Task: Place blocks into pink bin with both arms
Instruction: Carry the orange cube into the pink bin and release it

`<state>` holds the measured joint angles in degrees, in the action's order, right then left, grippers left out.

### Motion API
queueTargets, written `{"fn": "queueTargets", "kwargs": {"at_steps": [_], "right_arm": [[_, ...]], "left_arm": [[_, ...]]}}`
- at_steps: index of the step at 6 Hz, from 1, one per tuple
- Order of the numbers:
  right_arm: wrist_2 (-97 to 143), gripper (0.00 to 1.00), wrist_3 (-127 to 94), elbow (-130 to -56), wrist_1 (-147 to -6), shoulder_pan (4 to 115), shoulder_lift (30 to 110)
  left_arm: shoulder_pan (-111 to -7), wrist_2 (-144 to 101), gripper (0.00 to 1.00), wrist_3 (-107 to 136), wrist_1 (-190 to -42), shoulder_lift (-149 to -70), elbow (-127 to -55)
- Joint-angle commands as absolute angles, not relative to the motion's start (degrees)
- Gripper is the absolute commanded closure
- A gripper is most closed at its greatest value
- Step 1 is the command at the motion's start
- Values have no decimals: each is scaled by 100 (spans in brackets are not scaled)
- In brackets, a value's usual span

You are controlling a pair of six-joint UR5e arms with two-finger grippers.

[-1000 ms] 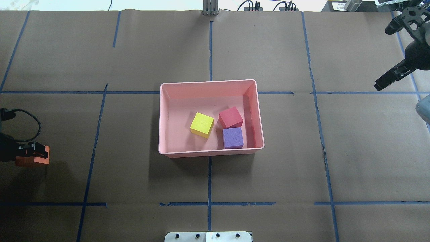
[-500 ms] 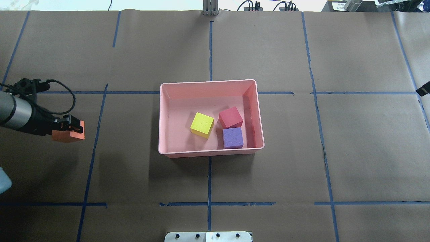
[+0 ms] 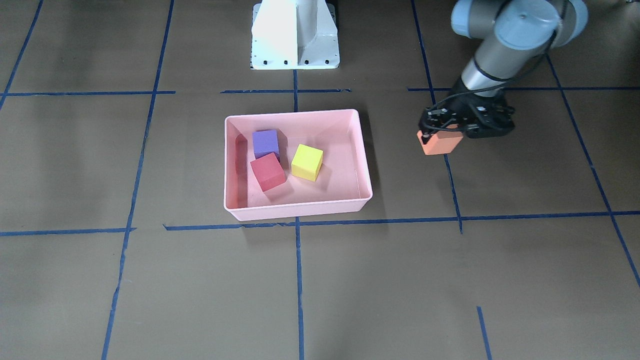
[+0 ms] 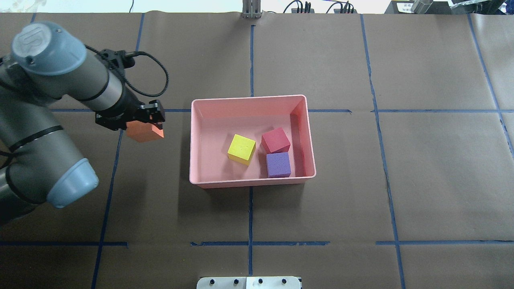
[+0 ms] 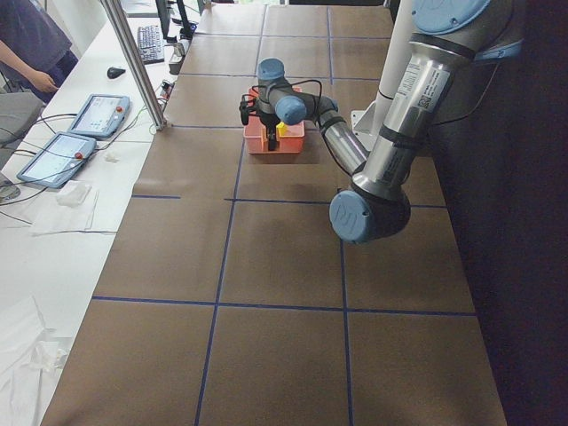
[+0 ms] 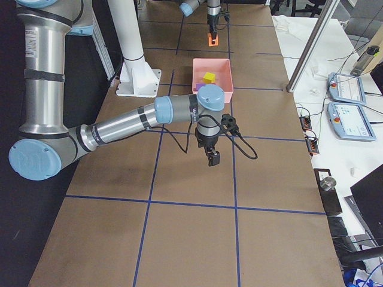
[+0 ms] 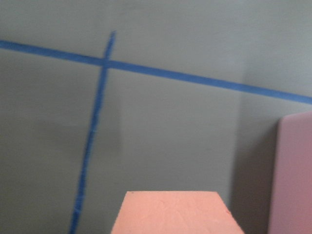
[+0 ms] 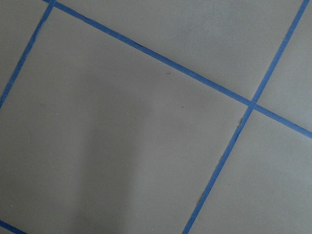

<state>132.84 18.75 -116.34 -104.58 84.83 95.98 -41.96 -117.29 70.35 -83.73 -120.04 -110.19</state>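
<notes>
1. My left gripper (image 4: 152,120) is clamped on the orange block (image 4: 141,132), lifted off the table just outside the pink bin (image 4: 192,140), beside its short wall on my left and not yet over the rim.
2. The bin's long side runs left to right, so the block has to cross that short wall.
3. The yellow block (image 4: 241,149), red block (image 4: 275,140) and purple block (image 4: 278,164) lie inside the bin.
4. My right gripper (image 6: 212,156) hangs well off the bin's opposite side; I cannot tell how far open it is.
5. The blocks look like matte foam cubes. The bin is smooth plastic with low sloping walls.

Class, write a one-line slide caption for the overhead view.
Left gripper holds the small orange foam cube beside the shallow pink plastic bin, which contains the yellow cube, red cube and purple cube.
</notes>
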Motion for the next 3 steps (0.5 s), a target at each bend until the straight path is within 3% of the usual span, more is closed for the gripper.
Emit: {"fn": "queueTargets", "kwargs": {"at_steps": [1,3], "right_arm": [[13307,0,1890,-11602,-10450,8543,9685],[13307,0,1898,-11610,-10380,8543,9808]], "left_arm": [[-3615,-11147,51,7591,-7822,-13274,-10385],[-3516,-10761,0,7717,-7831,-13412,-10151]]}}
